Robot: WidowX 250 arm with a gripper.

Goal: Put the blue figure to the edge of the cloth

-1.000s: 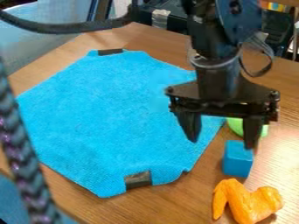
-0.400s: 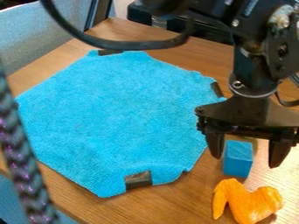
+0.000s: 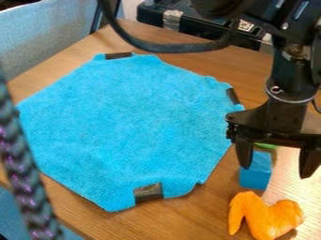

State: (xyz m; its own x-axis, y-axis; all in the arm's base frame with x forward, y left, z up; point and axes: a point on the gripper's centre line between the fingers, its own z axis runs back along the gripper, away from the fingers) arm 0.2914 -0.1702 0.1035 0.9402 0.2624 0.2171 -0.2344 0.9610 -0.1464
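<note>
Near blue block (image 3: 256,178) — orange toy (image 3: 264,219).

A wood-grained table (image 3: 194,218) bore a bright blue cloth (image 3: 125,126) on its surface, the many-sided fabric spread nearly flat, with dark strips (image 3: 149,192) at its far, right and near edges. Just beside the cloth's right side stood a blue block (image 3: 256,179), apart from the fabric. A crumpled-looking orange object (image 3: 263,219) lay near the block, on the side closer to the camera, while a green object (image 3: 266,146), mostly hidden, sat beyond the block.
</note>
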